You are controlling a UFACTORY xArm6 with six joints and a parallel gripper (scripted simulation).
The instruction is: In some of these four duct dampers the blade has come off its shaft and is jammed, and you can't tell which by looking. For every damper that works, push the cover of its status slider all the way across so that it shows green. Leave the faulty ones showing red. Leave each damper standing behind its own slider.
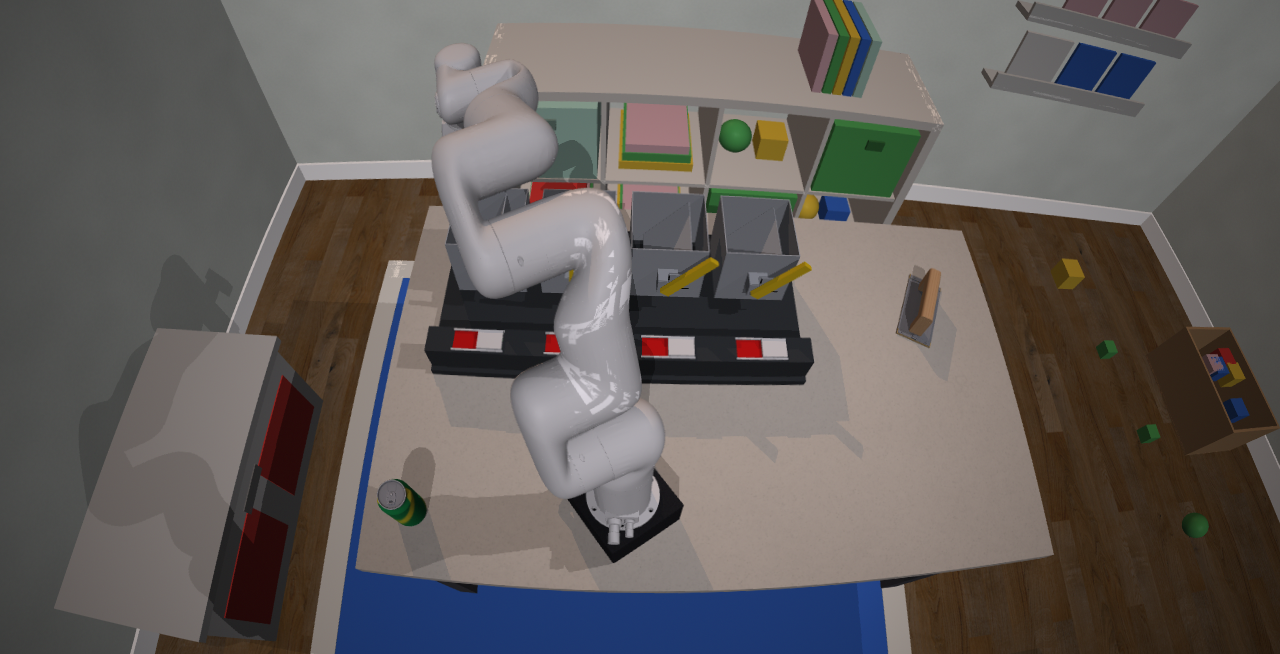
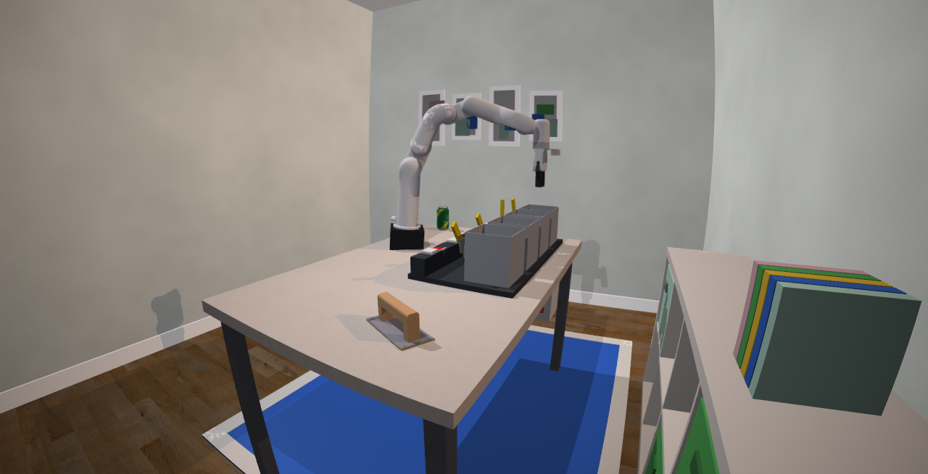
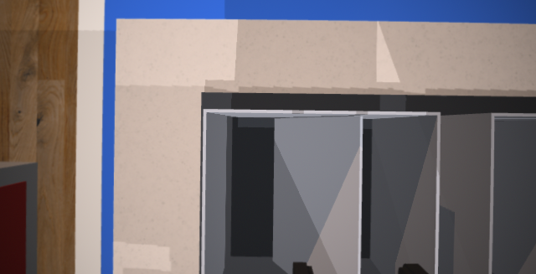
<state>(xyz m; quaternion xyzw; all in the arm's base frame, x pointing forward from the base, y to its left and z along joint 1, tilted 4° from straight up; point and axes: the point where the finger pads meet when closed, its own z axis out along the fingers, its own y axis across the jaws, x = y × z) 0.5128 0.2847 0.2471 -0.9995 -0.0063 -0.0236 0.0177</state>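
Note:
Four grey open-topped dampers stand in a row on a black base (image 1: 617,328). The two right ones (image 1: 669,242) (image 1: 759,238) show yellow levers (image 1: 689,276) (image 1: 780,280); my arm hides most of the two left ones. Four sliders (image 1: 477,339) (image 1: 667,346) (image 1: 760,348) sit in front, each showing red with a white cover beside it; the second is partly hidden. My gripper (image 2: 539,179) hangs high above the far-end damper (image 2: 544,214), open part-way and empty. In the wrist view its fingertips hover over this end damper (image 3: 320,190), whose blade (image 3: 318,182) stands upright inside.
A float with a wooden handle (image 1: 921,305) lies on the table's right side. A green soda can (image 1: 401,502) stands near the front left corner. A shelf unit (image 1: 716,139) stands behind the table, and a low cabinet (image 1: 179,471) to its left.

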